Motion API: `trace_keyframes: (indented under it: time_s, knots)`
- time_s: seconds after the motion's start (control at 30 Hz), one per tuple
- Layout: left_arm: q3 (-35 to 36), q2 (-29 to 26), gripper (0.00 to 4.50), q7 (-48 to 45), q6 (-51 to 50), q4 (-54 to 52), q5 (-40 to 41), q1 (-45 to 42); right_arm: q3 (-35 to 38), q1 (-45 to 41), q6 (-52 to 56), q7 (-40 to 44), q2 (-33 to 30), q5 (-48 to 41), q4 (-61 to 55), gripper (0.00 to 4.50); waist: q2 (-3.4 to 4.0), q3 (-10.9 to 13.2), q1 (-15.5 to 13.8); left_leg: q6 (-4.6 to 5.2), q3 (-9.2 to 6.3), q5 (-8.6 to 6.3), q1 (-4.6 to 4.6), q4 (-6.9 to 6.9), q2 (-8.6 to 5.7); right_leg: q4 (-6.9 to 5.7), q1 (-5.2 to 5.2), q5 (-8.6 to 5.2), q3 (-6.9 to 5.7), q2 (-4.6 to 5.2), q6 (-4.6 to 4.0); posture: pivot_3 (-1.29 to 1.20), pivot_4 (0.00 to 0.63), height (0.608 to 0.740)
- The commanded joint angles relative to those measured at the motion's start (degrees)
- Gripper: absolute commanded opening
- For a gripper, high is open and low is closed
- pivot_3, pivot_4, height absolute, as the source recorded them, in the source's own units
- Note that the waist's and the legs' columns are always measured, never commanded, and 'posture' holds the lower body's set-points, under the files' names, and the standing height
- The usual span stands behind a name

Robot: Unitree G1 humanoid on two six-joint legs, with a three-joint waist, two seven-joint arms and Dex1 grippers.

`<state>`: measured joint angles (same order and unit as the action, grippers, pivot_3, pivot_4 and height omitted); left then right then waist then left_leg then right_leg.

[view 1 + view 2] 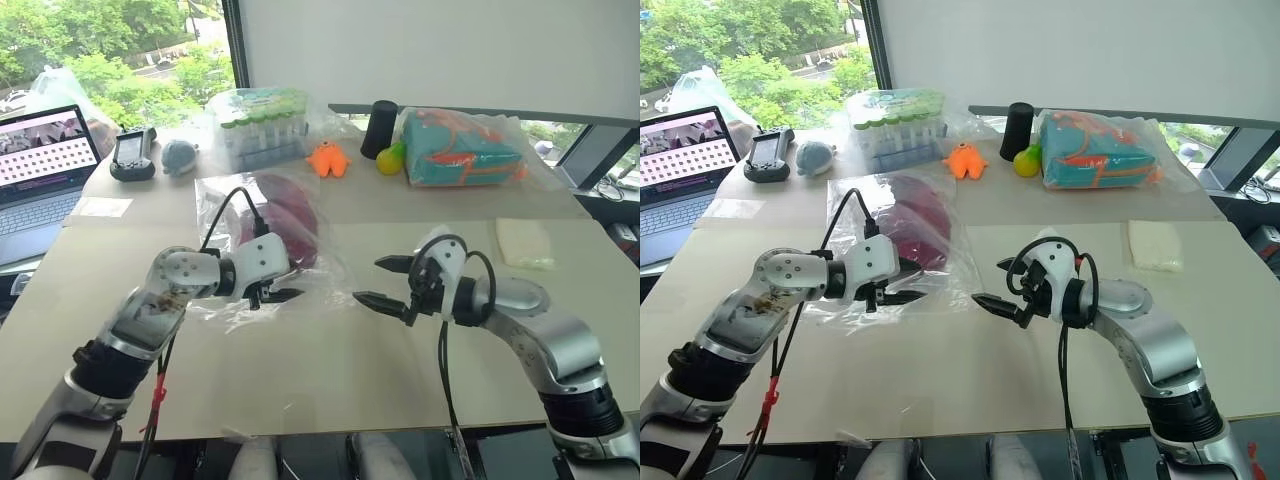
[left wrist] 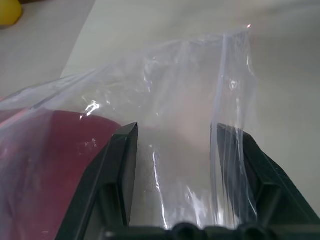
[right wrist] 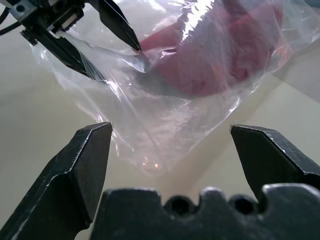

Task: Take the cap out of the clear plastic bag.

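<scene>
Maroon cap [image 1: 285,228] is held inside clear plastic bag [image 1: 225,215] on bench [image 1: 330,370], beyond left gripper [image 1: 272,295]. Left wrist view: fingers [image 2: 120,165] straddle bag film, partly spread. Right wrist view: right gripper [image 3: 170,150] is spread wide, empty, farther from cap.

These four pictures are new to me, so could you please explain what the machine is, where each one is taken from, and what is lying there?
It is a humanoid robot with two arms, each ending in a gripper of two black fingers. The two wide pictures come from cameras in its head, looking down over the arms. The two close ones come from a camera on each wrist, looking along that gripper's fingers.

On the table lies a clear plastic bag with a dark red cap inside. The left gripper stands open at the bag's near edge, with film between its fingers but not pinched. The right gripper is open beside the bag, holding nothing.

Further back are a laptop, a bagged tube rack, an orange toy and a bag with teal and orange contents.
</scene>
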<state>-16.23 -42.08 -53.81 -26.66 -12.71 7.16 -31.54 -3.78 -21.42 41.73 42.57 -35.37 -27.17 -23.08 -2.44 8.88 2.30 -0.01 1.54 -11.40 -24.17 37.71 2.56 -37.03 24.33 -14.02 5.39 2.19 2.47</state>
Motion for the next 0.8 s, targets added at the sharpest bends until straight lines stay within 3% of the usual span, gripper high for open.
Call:
trace_keyframes:
  time_s: [0.03,0.33,0.7,0.8]
  knots:
    - [3.11,-0.99,2.54,1.78,-1.92,-3.37,-0.75,0.25,0.81,-0.33,-0.59,-0.39,0.4,-0.65,-2.24,4.5,0.0,0.0,0.09,0.0,0.0,0.0,0.0,0.0,0.0,0.0,0.0,0.0,0.0,0.0,0.0,0.0,0.15,0.74]
    - [9.82,-6.0,2.54,2.91,-3.52,-5.06,-0.79,4.83,0.0,-1.1,-2.06,-0.06,1.52,0.27,-0.56,4.5,0.0,0.0,0.14,0.0,0.0,0.0,0.01,0.0,0.02,-0.01,0.0,0.0,0.0,0.0,0.0,0.0,0.15,0.74]
    - [11.3,-3.97,2.54,6.75,-3.48,-1.49,-1.47,3.75,-0.6,-1.94,-2.57,1.0,2.21,0.99,0.38,4.5,0.0,0.0,-0.02,0.0,0.0,0.0,0.0,0.0,0.01,-0.01,0.01,0.01,-0.02,0.0,-0.02,0.0,0.15,0.74]
    - [11.26,-3.11,1.86,6.36,-3.7,-0.99,-0.78,3.11,-0.48,-2.0,-2.48,1.04,2.19,0.97,0.16,4.5,0.0,0.0,-0.02,0.0,0.0,0.0,0.0,0.0,0.01,-0.01,0.0,0.02,-0.02,0.0,-0.03,0.0,0.15,0.74]
